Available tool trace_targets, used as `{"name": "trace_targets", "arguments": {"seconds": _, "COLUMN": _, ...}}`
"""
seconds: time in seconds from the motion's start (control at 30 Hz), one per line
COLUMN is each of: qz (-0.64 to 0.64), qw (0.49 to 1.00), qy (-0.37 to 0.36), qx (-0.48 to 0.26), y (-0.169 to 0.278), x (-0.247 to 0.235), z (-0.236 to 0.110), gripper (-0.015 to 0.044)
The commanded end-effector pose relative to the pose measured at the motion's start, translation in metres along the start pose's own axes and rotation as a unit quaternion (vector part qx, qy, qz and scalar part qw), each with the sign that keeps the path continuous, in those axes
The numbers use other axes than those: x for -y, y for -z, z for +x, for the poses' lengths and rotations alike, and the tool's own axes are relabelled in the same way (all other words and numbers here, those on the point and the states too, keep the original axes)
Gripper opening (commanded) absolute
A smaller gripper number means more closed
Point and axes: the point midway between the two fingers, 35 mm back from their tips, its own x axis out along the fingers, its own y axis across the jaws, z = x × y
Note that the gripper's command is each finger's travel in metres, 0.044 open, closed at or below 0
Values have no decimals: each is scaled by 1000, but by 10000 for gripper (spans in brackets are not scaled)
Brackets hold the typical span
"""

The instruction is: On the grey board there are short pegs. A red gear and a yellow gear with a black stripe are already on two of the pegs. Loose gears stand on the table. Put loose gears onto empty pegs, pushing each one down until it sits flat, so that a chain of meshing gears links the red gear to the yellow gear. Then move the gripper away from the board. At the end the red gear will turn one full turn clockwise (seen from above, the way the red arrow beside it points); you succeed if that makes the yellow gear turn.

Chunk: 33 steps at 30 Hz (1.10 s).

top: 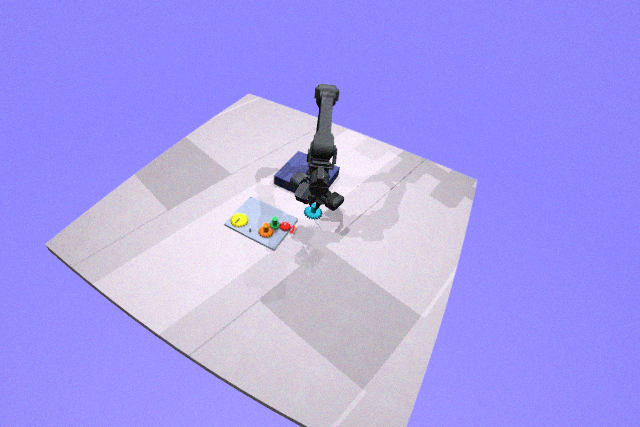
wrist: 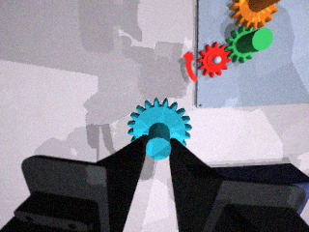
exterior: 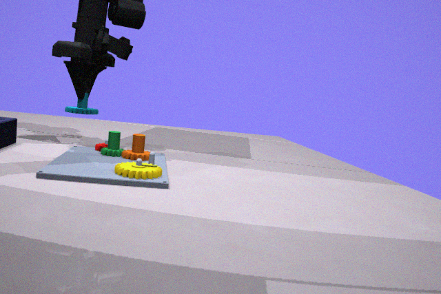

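My gripper (exterior: 83,96) (wrist: 158,140) is shut on the stem of the cyan gear (top: 312,212) (exterior: 81,110) (wrist: 159,118) and holds it level in the air, off the board's red-gear end. On the grey board (top: 253,206) (exterior: 67,164) (wrist: 285,82) sit the red gear (top: 284,226) (exterior: 100,147) (wrist: 210,60), the green gear (top: 275,224) (exterior: 114,142) (wrist: 237,45) beside it, and the orange gear (top: 265,231) (exterior: 138,144) (wrist: 251,15) beside the green one. The yellow gear (top: 238,220) (exterior: 131,170) is at the far end. A bare peg (top: 250,230) (exterior: 151,158) stands between orange and yellow.
A dark blue box (top: 295,166) (exterior: 7,132) (wrist: 261,172) stands on the table behind the board, under the arm in the top view. A red arrow (top: 293,229) (wrist: 189,67) lies beside the red gear. The stems of the green and orange gears stick up above the board.
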Motion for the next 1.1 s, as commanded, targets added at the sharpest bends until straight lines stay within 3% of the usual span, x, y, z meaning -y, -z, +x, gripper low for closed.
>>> {"name": "trace_targets", "arguments": {"seconds": 0.0, "qz": 2, "qw": 1000, "qy": -2, "qx": 3, "y": -1, "x": -1, "z": -10, "gripper": 0}}
{"name": "trace_targets", "arguments": {"seconds": 1.07, "qz": 2, "qw": 1000, "qy": -2, "qx": 3, "y": 7, "x": 5, "z": -78, "gripper": 0}}
